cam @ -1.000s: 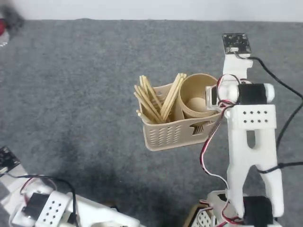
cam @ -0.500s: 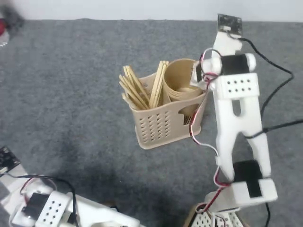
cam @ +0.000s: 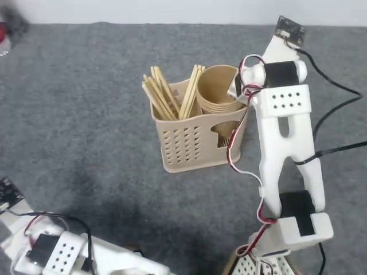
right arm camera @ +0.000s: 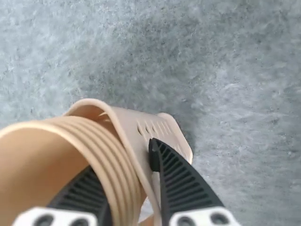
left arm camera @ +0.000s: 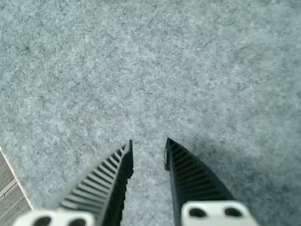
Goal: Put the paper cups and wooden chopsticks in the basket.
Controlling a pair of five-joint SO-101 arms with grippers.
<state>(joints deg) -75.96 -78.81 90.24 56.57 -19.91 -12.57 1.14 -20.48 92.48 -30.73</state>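
A beige slotted basket [cam: 192,146] is held tilted by my right gripper. Several wooden chopsticks [cam: 163,94] lean in its left part, and a nested stack of paper cups [cam: 221,91] sits in its right part. My right gripper [cam: 242,98] is at the basket's right end. In the right wrist view this gripper [right arm camera: 127,160] is shut on the basket wall [right arm camera: 162,127], with one finger inside the paper cups [right arm camera: 47,160] and the other outside the wall. My left gripper [left arm camera: 148,146] hangs open over bare carpet with nothing between its fingers.
The left arm's gripper end sits at the near left corner. A strip of wooden floor [left arm camera: 7,188] borders the carpet. A small red object [cam: 3,31] lies at the far left edge. Grey carpet surrounds the basket on the left and front.
The right arm has carried the basket left and farther back, and it has gone from upright to tilted. The left arm has not moved.
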